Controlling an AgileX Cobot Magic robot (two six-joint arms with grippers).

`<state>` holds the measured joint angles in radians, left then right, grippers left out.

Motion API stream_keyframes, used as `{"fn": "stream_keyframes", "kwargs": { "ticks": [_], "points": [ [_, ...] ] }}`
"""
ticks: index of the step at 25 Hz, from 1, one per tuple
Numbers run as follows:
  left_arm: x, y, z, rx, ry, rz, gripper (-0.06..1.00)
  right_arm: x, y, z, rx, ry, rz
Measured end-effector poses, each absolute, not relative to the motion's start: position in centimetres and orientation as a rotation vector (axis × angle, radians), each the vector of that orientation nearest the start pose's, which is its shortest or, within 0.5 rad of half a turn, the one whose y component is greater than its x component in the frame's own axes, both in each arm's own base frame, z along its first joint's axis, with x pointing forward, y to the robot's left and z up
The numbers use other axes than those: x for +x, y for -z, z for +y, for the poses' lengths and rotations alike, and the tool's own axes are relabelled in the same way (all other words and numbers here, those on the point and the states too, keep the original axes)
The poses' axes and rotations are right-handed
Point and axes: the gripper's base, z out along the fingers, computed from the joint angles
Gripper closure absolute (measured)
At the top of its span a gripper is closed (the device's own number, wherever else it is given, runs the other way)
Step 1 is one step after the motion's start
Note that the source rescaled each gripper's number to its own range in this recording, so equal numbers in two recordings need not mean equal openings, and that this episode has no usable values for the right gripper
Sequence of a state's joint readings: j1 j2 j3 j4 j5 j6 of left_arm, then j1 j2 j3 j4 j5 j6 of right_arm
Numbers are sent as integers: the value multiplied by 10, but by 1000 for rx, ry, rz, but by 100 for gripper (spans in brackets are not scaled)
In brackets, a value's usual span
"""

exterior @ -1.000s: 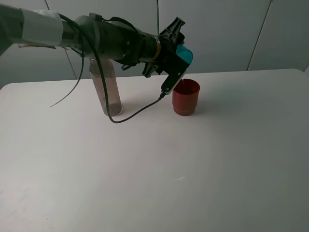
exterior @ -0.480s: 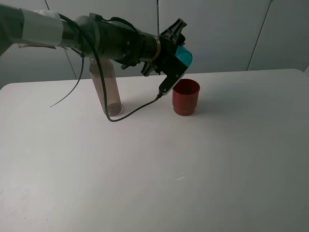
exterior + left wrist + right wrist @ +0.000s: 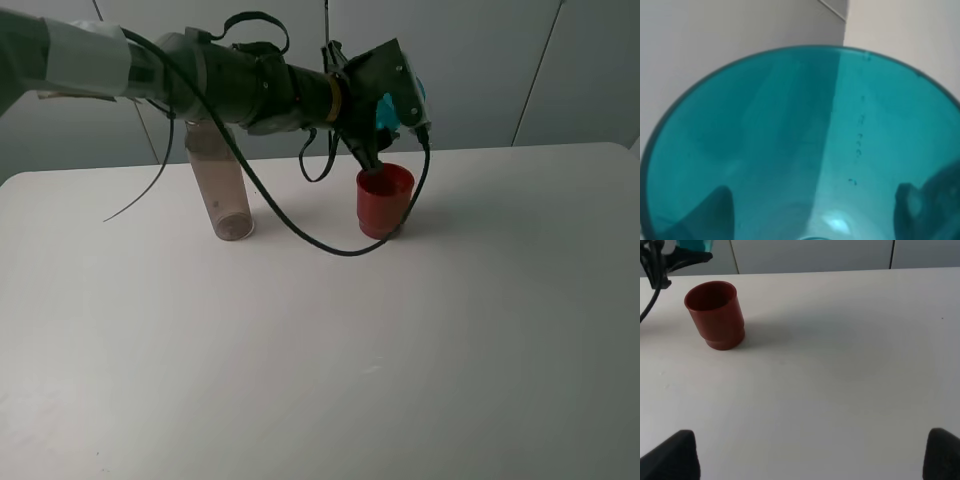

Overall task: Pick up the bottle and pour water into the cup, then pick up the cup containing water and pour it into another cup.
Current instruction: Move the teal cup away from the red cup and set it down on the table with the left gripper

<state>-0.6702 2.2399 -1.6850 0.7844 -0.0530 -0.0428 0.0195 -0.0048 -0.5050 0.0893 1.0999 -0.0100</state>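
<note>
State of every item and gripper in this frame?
Teal cup: held in the air, tipped above the red cup.
Red cup: upright on the table.
Bottle: upright, uncapped.
Left gripper: shut on the teal cup.
Right gripper: open, holding nothing.

The teal cup (image 3: 805,145) fills nearly the whole view, seen straight into its open mouth — the rim arcs across above, and the smooth translucent walls narrow toward a small bright glint at the base. A line of tiny droplets clings to the inner wall. Two dark shapes show through the plastic on opposite sides of the cup, the hand's fingers (image 3: 715,210) pressed against its outside. Beyond the rim lie the grey wall and the white table top, with a straight vertical edge between them.
</note>
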Motion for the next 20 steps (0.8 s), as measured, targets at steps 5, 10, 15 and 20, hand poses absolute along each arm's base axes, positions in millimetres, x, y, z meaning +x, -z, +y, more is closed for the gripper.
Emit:
{"fn": "stream_keyframes", "kwargs": {
  "ticks": [5, 10, 15, 20],
  "points": [
    [401, -169, -320, 1180, 114, 1689, 77, -8, -276, 7, -37, -113, 2072],
    [385, -156, -312, 1166, 184, 1712, 77, -8, -276, 7, -37, -113, 2072],
    [371, -163, -298, 1153, 210, 1699, 77, -8, -276, 7, -37, -113, 2072],
    [367, -176, -285, 1121, 218, 1679, 77, -8, -276, 7, -37, -113, 2072]
  ]
}}
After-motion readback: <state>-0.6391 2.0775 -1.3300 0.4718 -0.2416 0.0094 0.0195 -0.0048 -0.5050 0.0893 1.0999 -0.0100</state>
